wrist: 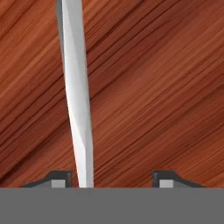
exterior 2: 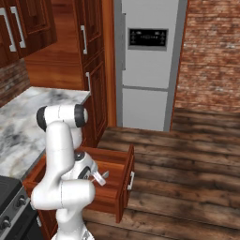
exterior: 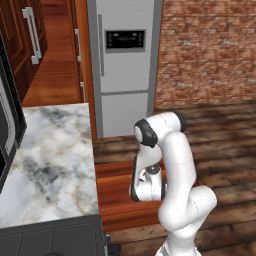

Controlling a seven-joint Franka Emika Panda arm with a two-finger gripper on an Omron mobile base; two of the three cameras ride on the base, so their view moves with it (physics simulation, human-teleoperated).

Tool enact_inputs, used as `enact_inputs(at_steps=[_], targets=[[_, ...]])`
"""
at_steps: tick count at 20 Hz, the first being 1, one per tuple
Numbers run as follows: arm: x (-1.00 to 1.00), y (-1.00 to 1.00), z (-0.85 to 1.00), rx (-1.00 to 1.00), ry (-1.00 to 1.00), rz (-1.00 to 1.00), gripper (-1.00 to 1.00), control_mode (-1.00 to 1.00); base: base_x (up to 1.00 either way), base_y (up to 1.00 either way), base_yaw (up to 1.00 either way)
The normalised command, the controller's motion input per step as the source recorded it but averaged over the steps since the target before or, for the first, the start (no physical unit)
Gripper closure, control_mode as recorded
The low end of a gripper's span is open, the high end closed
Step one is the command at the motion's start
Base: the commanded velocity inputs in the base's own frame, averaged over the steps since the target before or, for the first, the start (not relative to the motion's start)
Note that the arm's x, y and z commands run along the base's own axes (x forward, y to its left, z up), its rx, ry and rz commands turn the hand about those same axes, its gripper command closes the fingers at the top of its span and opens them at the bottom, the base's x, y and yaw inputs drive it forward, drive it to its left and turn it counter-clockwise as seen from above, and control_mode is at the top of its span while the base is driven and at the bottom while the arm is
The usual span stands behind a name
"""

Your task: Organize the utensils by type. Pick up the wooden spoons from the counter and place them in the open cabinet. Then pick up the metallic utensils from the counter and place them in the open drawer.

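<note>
While poised low over the open drawer, jaws parted. Silver utensil beside one fingertip, not gripped.

Worktop: left of the arm, running back toward tall cabinets.

Refrigerator: beyond the worktop's far end, just right of the tall cabinets, standing on the plank floor.

Brick wall: right of the refrigerator.

Stove: at the worktop's near end.

Open drawer: pulled out from below the worktop's edge, over the floor, in front of the arm.

Pincer: inside the drawer, above its flat bottom.

Metallic utensil: between the pincer's fingertips, nearer the left-hand tip in the hand view, stretching away over the drawer bottom.
</note>
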Motion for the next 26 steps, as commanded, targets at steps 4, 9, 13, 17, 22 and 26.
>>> enact_inputs(at_steps=[4, 9, 13, 17, 22, 26], targets=[[0.01, 0.0, 0.32, 0.15, -0.02, 0.0, -1.0, -1.0, 0.0, 0.0, 0.0], [0.0, -0.06, 0.5, 0.19, -0.03, 0.0, -1.0, -1.0, 0.0, 0.0, 0.0], [0.0, -0.33, 0.69, 0.2, 0.0, 0.0, -1.0, -1.0, 0.0, 0.0, 0.0], [0.0, -0.24, 0.96, 0.1, 0.0, 0.0, -1.0, -1.0, 0.0, 0.0, 0.0], [0.0, -0.02, 1.0, 0.01, 0.01, 0.0, -1.0, -1.0, 0.0, 0.0, 0.0], [0.0, 0.0, 1.0, -0.02, 0.1, 0.0, -1.0, -1.0, 0.0, 0.0, 0.0]])
